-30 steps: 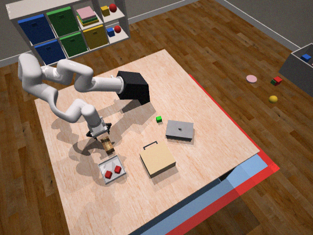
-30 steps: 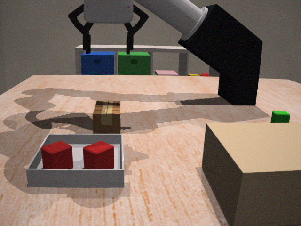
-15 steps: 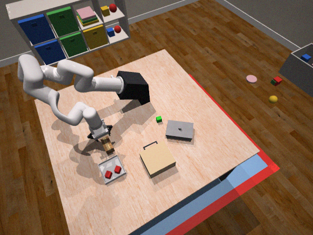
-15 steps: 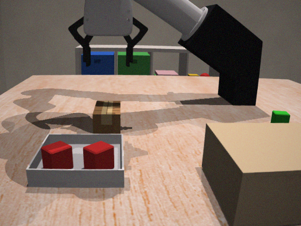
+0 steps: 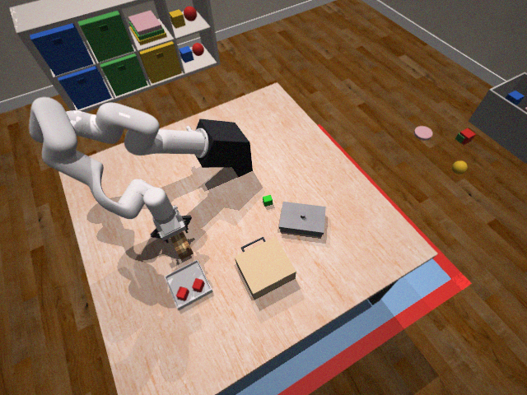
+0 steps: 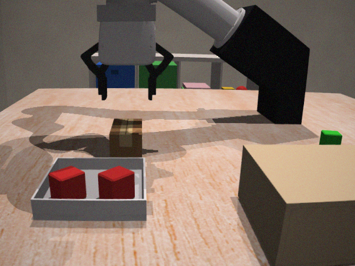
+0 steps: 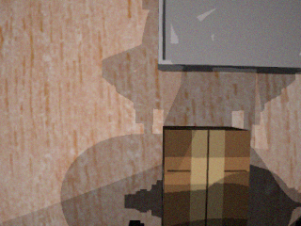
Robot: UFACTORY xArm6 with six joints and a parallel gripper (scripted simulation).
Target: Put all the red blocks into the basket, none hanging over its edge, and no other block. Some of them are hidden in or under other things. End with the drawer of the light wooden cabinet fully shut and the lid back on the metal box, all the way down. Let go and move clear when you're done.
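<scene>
Note two red blocks [image 5: 182,293] [image 6: 116,184] inside basket [image 5: 195,299] [image 6: 89,209] [image 7: 235,38], below rim level at base, none overhanging: placement valid. Leave cabinet [image 5: 266,265] [image 6: 315,172] with handle [image 5: 253,243] facing arm side, apparently for drawer access. Find carton [image 5: 182,245] [image 6: 126,143] [image 7: 207,174] upright just behind basket, possibly concealing red block. Above it, see gripper [image 5: 178,234] [image 6: 127,98] [image 7: 216,223] spread, empty, fingers astride carton's width, likely for lifting. Keep green block [image 5: 267,200] [image 6: 330,137] outside. Beyond, observe lid [image 5: 303,212] seated on metal box [image 5: 301,233]; contents hidden.

shelf unit [image 5: 215,31] [image 6: 197,57] by wall | yellow ball [image 5: 459,167], pink disc [image 5: 423,132] on floor
</scene>
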